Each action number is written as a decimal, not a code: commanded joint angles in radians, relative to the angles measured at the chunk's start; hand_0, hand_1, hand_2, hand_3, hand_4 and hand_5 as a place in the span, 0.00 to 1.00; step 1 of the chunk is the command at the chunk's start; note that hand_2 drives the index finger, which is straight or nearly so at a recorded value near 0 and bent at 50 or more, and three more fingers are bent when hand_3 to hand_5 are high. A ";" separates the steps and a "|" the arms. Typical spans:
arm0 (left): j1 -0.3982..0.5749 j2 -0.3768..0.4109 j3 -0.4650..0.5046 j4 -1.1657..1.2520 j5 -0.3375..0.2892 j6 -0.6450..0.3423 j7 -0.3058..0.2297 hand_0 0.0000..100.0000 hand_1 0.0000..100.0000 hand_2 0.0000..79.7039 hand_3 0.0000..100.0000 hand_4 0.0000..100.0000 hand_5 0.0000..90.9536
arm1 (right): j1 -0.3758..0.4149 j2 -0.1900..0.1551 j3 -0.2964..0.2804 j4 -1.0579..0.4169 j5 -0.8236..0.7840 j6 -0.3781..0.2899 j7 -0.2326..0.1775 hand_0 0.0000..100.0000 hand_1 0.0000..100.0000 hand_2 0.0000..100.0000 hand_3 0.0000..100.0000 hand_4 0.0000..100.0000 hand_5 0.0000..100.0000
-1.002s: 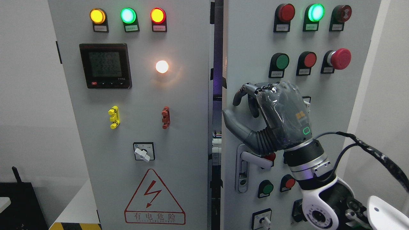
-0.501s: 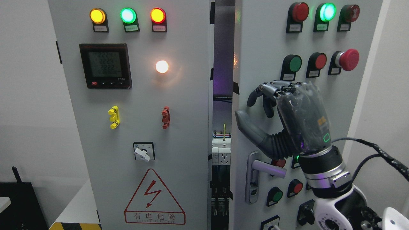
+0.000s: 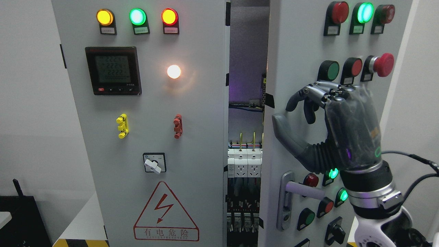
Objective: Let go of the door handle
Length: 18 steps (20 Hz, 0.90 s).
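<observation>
The right cabinet door [image 3: 295, 68] stands partly swung out, leaving a gap that shows the inside. Its silver lever handle [image 3: 303, 189] sits low on the door beside a long lock plate [image 3: 284, 202]. My right hand [image 3: 301, 113] hovers above the handle, clear of it. The fingers [image 3: 310, 99] are loosely curled and the thumb [image 3: 286, 132] sticks out to the left, with nothing held. The left arm does not show.
The left cabinet door [image 3: 144, 137] is closed, with lamps, a meter [image 3: 113, 70], a rotary switch [image 3: 153, 164] and a shock warning sign [image 3: 165, 214]. Breakers and sockets [image 3: 244, 164] show in the gap. A red mushroom button [image 3: 382, 65] juts out near my hand. A black cable [image 3: 415, 164] trails right.
The right door has swung further out, widening the gap. My right hand has moved right with it, staying above the handle without touching it.
</observation>
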 commanded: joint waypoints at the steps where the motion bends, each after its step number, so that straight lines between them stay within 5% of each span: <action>1: -0.003 0.000 0.002 0.009 0.000 0.007 0.000 0.12 0.39 0.00 0.00 0.00 0.00 | 0.050 0.003 -0.172 -0.062 0.021 -0.038 -0.004 0.48 0.35 0.63 1.00 0.95 1.00; 11: -0.003 0.000 0.002 0.009 0.000 0.007 0.000 0.12 0.39 0.00 0.00 0.00 0.00 | 0.076 0.017 -0.345 -0.062 0.030 -0.109 -0.008 0.49 0.35 0.64 1.00 0.95 1.00; 18: -0.003 0.000 0.002 0.009 0.000 0.007 0.000 0.12 0.39 0.00 0.00 0.00 0.00 | 0.168 0.015 -0.557 -0.062 0.030 -0.110 -0.001 0.49 0.35 0.64 1.00 0.96 1.00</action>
